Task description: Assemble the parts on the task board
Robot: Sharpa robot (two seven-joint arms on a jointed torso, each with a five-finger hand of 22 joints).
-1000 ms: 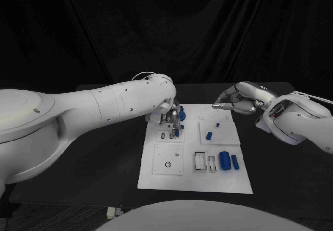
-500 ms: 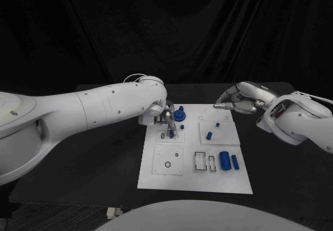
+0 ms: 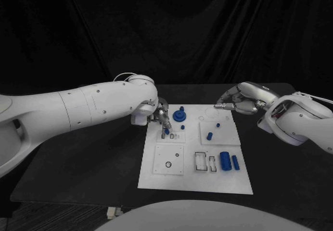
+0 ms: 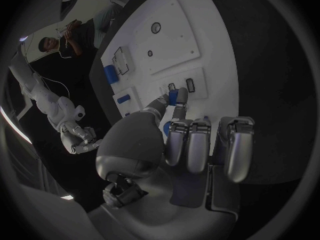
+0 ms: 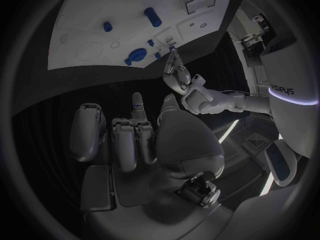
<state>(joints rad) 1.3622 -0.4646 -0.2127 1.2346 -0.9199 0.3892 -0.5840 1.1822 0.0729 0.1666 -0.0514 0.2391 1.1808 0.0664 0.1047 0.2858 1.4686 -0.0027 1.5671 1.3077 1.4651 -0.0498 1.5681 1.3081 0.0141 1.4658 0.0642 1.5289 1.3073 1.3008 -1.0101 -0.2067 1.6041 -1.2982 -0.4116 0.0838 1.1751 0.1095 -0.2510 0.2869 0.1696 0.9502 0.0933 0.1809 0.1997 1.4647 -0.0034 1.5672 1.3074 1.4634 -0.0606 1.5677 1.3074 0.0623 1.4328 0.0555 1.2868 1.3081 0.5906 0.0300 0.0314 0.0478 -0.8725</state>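
A white task board [image 3: 161, 180] is seen in the middle of the black table [image 3: 104, 159], lying flat. The left hand [image 3: 161, 117] is placed over the far left part of the board, with its fingers pointed down. Between the thumb and one finger a small blue part [image 4: 173, 97] is pinched — in the left wrist view it is held just above two small dark slots [image 4: 181, 85] of the board, close to them; whether it touches the board cannot be told. The other fingers of this hand are folded in beside it.

Just to the right of the left hand a blue round part with a knob [image 3: 180, 115] stands on the board. A small blue peg [image 3: 182, 127] is seen near it. On the square plate at the far right of the board two more blue pegs [image 3: 209, 136] stand upright. At the near right, a thick blue cylinder [image 3: 224, 160] and a thinner blue one [image 3: 235, 162] lie side by side, next to two rectangular recesses [image 3: 199, 160].

The right hand [image 3: 236, 103] is held above the far right corner of the board, apart from it. Its fingers are closed and nothing is seen inside them — it is holding nothing.
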